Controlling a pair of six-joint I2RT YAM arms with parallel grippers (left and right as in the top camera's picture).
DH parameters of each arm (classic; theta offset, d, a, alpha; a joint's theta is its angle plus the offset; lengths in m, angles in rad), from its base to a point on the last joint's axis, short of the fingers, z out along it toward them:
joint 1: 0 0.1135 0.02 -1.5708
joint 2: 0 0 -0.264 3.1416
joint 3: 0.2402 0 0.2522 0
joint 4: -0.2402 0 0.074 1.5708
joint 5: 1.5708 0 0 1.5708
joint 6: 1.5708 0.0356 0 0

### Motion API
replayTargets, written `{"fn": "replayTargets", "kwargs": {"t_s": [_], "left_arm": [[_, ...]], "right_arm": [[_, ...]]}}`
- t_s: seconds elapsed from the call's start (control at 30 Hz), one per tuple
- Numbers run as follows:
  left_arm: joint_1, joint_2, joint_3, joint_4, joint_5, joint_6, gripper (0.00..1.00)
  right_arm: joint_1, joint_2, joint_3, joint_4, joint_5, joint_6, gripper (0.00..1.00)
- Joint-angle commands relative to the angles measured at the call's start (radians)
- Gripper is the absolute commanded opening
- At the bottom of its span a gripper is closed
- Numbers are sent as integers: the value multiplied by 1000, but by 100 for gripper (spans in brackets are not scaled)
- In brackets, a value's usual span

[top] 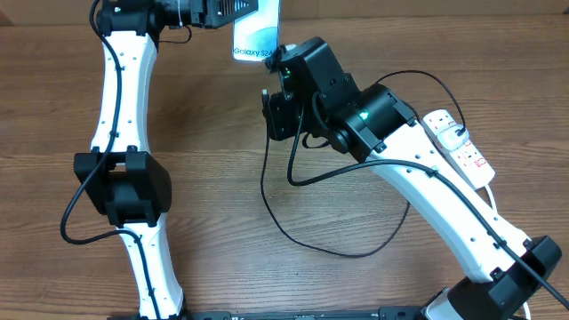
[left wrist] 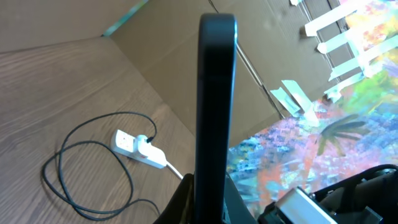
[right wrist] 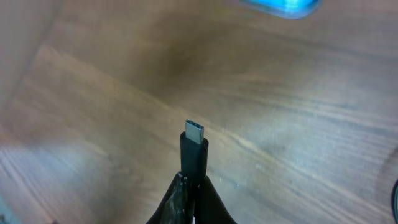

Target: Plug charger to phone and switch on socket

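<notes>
Insertion stage: right pincer clamping charger plug, left pincer clamping phone at twelve o'clock, likely needing tip-to-port alignment next.

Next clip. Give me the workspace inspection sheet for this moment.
Surface: wood-grain table.
Job's things: phone held raised in left gripper; charger plug, metal tip exposed, in right gripper, not yet inserted; socket beside the right arm, switch state unreadable.
Clutter: nothing seen.
Grippers: both shut on their loads.
Cables: black charger cable looped on the table; white cord leaves the socket.
Surroundings: cardboard wall, colourful cloth beyond.
</notes>
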Motion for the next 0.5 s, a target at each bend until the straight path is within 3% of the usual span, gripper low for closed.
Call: {"fn": "replayTargets", "kwargs": {"t_s": [0.0, 0.47], "left_arm": [[-13, -5, 8, 8, 45, -56, 4], [-14, -5, 8, 5, 15, -92, 4]], "right_arm": [[4, -1, 3, 43, 31, 43, 4], [3, 58, 2, 93, 42, 130, 4]]}}
